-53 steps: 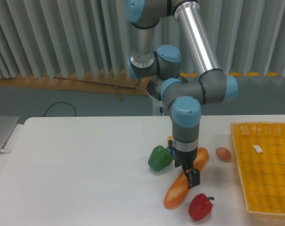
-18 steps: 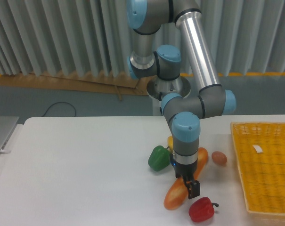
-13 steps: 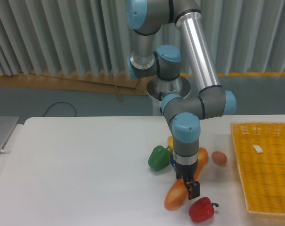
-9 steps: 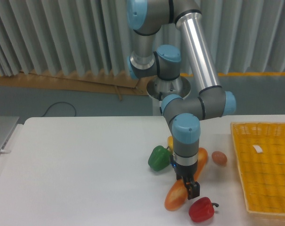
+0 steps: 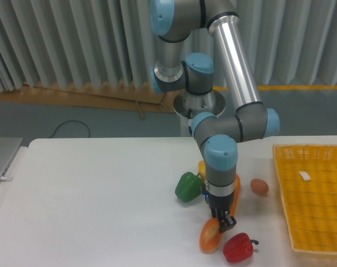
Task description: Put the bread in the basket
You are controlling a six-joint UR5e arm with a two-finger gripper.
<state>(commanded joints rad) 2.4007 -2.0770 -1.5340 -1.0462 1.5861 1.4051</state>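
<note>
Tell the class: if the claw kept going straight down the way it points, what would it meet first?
The claw points straight down and is already at the bread, so it would meet the bread first, then the table beneath. Exact depth is hard to judge.

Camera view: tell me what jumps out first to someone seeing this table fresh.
The silver and blue robot arm dominates the centre, its gripper down on the long orange-brown bread loaf near the front edge. A green pepper and a red pepper flank the loaf. At the right edge lies the large yellow woven basket, holding only a small white tag.
</note>
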